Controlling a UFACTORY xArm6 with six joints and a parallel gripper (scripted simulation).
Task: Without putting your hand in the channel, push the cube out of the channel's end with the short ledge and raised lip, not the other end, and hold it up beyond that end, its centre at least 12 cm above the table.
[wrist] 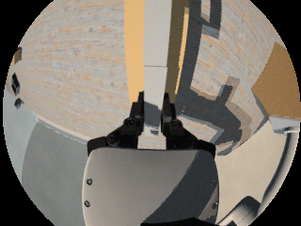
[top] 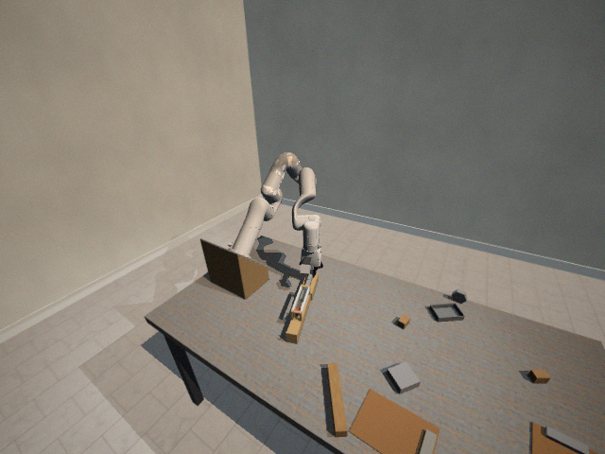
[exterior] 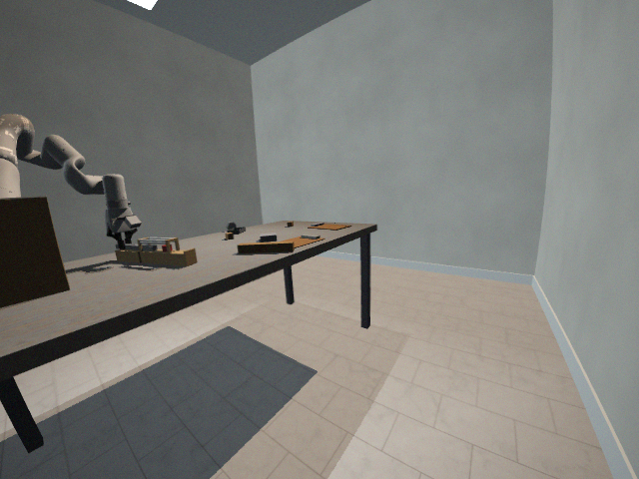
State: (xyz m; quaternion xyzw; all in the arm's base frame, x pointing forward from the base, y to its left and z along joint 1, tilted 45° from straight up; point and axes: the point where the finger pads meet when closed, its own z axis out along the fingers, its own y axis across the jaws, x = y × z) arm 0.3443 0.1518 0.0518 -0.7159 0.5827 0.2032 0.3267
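A long wooden channel (top: 296, 328) (exterior: 178, 257) (wrist: 132, 32) with a clear cover lies on the table near the arm. A small red cube (top: 296, 309) (exterior: 165, 247) sits inside it, toward the end far from the arm; it does not show in the wrist view. My gripper (top: 312, 268) (exterior: 124, 239) (wrist: 152, 101) stands low at the channel's end nearest the arm, outside it. It is shut on a pale grey rod (wrist: 157, 32) (top: 302, 294) that lies along the channel and reaches into it toward the cube.
A big brown box (top: 234, 269) (exterior: 28, 247) stands beside the arm's base. Farther along the table lie a wooden plank (top: 337, 398), a brown board (top: 390, 422), a grey slab (top: 403, 375), a grey tray (top: 446, 311) and two small wooden blocks (top: 404, 321) (top: 539, 375).
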